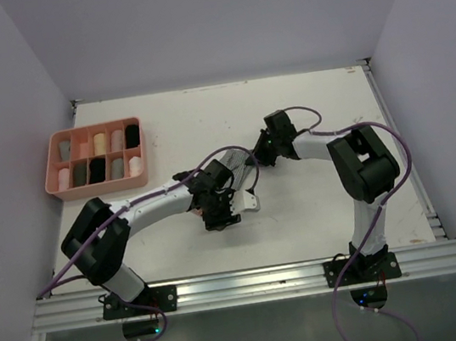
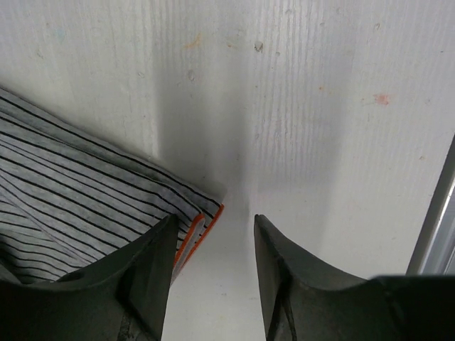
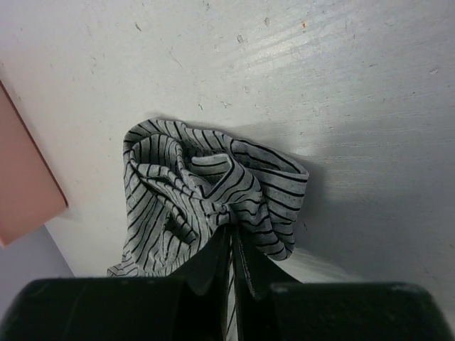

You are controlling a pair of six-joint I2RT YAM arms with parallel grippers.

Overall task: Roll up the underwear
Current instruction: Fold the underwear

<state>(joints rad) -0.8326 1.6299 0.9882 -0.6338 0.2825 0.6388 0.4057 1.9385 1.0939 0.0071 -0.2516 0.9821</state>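
— Starting at the near rail (image 1: 245, 286): what is the state of the left gripper (image 2: 213, 227)?

— Spread. Bare table (image 2: 320, 106) shows in the gap between its fingers, and nothing is held. The gripper points down at the table, near the middle and just short of the underwear (image 2: 71, 185).

— Where is the underwear relative to that gripper?

— To one side of it. In the left wrist view the garment is grey with thin dark stripes and lies flat on the table. Its corner carries an orange trim (image 2: 195, 238), which runs up against the left-hand finger. Whether the finger touches the cloth cannot be told.

— And further out?

— The same garment extends away from the rail to the right gripper (image 3: 231, 238). The right arm reaches in from the right side and meets the cloth from the far end.

— What is the right gripper's state?

— Pressed together, pinching the underwear. The cloth in front of its fingers is bunched into loose folds, not a neat roll, and the bunch rests on the table.

— Is anything beyond that?

— A pink tray (image 1: 98, 188) stands at the far left of the table, well apart from both grippers. It has two rows of compartments. Most hold upright rolls (image 1: 97, 168) in pale, beige and dark tones. Their detail is too small to read.
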